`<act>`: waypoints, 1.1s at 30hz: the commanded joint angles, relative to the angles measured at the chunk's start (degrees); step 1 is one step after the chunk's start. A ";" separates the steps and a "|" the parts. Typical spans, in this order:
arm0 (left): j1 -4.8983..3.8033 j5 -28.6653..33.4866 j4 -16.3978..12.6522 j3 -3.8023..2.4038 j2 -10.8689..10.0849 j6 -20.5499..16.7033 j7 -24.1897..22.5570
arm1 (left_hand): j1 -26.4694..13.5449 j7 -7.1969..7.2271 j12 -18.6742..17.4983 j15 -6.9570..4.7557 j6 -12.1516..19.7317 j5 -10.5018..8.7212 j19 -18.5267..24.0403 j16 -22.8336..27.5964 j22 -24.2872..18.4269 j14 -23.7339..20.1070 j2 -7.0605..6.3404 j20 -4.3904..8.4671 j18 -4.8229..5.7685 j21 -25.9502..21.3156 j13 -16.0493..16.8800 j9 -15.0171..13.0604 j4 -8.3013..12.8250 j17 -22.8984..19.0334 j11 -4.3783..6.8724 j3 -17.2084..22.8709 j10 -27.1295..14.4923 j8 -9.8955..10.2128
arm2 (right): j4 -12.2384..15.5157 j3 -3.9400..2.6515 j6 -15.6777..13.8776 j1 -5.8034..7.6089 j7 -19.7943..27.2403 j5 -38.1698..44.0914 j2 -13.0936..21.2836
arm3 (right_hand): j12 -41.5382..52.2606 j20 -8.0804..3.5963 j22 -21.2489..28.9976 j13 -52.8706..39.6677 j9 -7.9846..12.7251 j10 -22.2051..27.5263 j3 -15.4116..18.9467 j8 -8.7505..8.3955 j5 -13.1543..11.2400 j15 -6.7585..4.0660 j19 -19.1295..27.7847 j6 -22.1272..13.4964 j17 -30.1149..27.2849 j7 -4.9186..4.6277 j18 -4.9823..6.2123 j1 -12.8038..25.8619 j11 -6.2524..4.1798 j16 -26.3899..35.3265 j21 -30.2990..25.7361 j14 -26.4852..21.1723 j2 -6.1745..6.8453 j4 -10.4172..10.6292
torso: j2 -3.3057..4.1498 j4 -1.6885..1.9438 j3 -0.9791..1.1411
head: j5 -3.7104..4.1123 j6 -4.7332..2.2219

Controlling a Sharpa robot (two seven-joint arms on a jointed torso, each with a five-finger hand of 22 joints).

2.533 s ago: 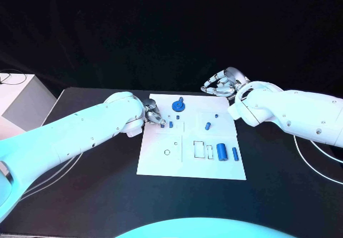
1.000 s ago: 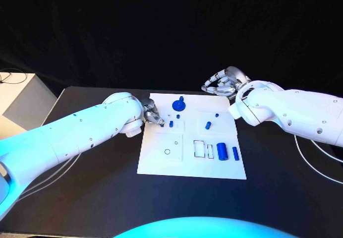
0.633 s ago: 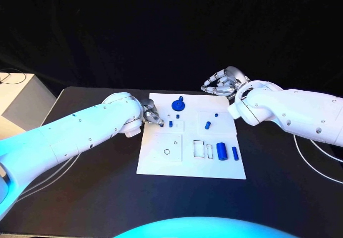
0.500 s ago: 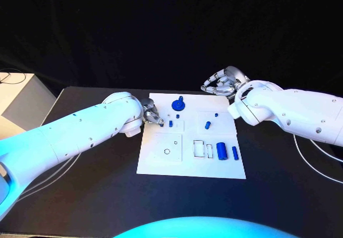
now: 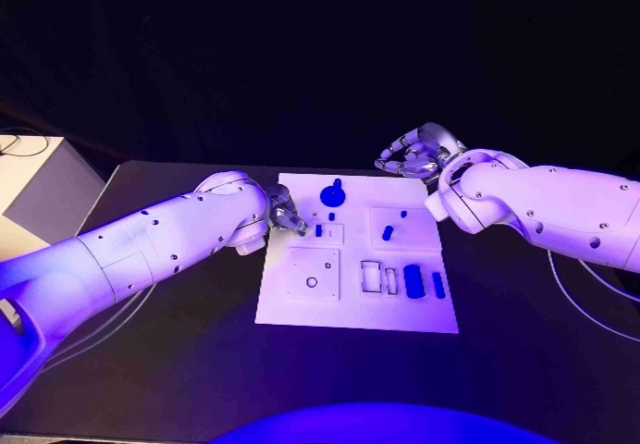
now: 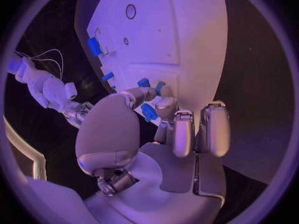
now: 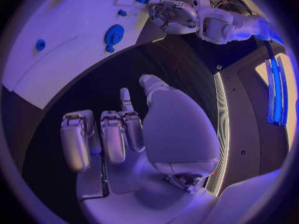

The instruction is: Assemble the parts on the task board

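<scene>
Your left hand point(image 5: 284, 215) sits at the task board's point(image 5: 358, 310) nine o'clock edge, pinching a small blue part point(image 6: 148, 112) between its fingertips. Your right hand point(image 5: 413, 154), fingers curled on nothing, hovers off the board's one o'clock corner.

One task board point(image 5: 301, 310) is being shown on the tabletop. Seven blue parts are being counted on it: one round part point(image 5: 334, 196) by the far edge, four small pegs point(image 5: 388, 233) across the middle, and one thick cylinder point(image 5: 413, 280) and one slim bar point(image 5: 437, 285) near the right edge.
</scene>
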State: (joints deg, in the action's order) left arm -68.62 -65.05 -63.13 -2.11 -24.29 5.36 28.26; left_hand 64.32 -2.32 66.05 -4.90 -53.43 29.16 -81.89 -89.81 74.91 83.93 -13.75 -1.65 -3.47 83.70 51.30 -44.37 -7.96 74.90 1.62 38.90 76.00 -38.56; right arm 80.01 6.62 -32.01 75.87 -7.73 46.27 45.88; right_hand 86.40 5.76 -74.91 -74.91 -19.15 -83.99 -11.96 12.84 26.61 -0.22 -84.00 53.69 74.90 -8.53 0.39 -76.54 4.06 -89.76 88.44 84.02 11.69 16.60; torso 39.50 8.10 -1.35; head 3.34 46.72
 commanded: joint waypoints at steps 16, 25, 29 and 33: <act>0.43 -0.67 0.56 0.29 -0.17 0.78 1.22 | -3.05 -0.01 -1.84 0.10 -0.32 -1.11 1.00 0.03 0.90 5.94 -1.04 0.03 0.11 -1.07 -2.11 1.39 -2.28 14.68 0.07 -7.57 -2.16 1.93 | 0.18 -0.02 0.39 0.00 0.65 0.07 0.14 | -0.38 -0.35 -13.88 -11.70 -0.21 -2.39 -0.59 0.34 0.21 -0.22 -5.20 -0.50 14.00 -0.01 0.11 0.82 -0.27 0.28 -0.41 5.69 -0.11 -0.11 | -0.04 0.03 -0.08 | 0.09 -0.28; 0.44 -1.18 -0.05 0.26 -0.89 0.60 1.38 | -2.94 -0.34 -2.42 0.36 0.00 -1.59 1.20 0.12 0.56 5.89 -1.42 -0.19 0.02 -1.36 -3.24 1.58 -5.32 14.52 -0.23 -12.06 -3.10 2.26 | 0.14 -0.02 0.45 -0.01 0.66 0.07 0.19 | -0.48 -0.35 -13.80 -11.62 -0.23 -2.31 -0.62 0.33 0.20 -0.22 -5.15 -0.55 13.94 -0.02 0.14 0.90 -0.27 0.31 -0.54 5.68 -0.11 -0.09 | 0.00 0.02 -0.07 | 0.06 -0.44; 0.45 -1.40 -0.40 0.22 -1.26 0.42 1.46 | -2.57 -0.32 -2.62 0.37 0.00 -2.56 1.03 0.00 0.79 5.96 -1.33 -0.23 0.07 -1.27 -3.92 1.55 -7.00 14.74 -0.23 -13.77 -3.27 2.17 | 0.12 -0.02 0.47 -0.01 0.67 0.07 0.20 | -0.48 -0.35 -13.80 -11.62 -0.23 -2.31 -0.62 0.33 0.20 -0.22 -5.15 -0.55 13.94 -0.02 0.14 0.90 -0.27 0.31 -0.54 5.68 -0.11 -0.09 | 0.00 0.00 -0.07 | 0.08 -0.46; 0.45 -1.32 -1.02 0.14 -1.80 -0.13 1.47 | -1.78 -0.33 -2.53 0.39 0.05 -4.82 1.02 0.02 0.78 5.95 -1.12 -0.24 0.06 -1.31 -4.09 1.51 -8.40 14.71 -0.23 -15.32 -3.32 2.07 | 0.10 -0.02 0.45 -0.02 0.68 0.06 0.23 | -0.48 -0.35 -13.80 -11.62 -0.23 -2.31 -0.62 0.33 0.20 -0.22 -5.15 -0.55 13.94 -0.02 0.14 0.90 -0.27 0.31 -0.54 5.68 -0.11 -0.09 | 0.05 -0.01 -0.09 | 0.12 -0.52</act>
State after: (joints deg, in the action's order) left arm -68.39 -65.80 -63.87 -2.09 -26.01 5.04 28.86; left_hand 61.96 -2.36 63.66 -4.90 -53.45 24.62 -81.06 -89.81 74.91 83.93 -14.87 -1.65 -3.47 82.64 47.26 -42.85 -16.37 74.90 1.43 23.97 73.09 -36.24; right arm 80.06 6.62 -32.02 75.87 -7.69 46.20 46.07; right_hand 86.09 5.76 -74.94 -74.94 -19.29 -83.99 -12.36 12.84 26.61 -0.22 -84.00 53.69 74.91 -8.53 0.39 -76.23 4.06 -89.76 88.22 84.02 11.38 16.52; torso 39.50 8.10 -1.44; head 3.42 46.24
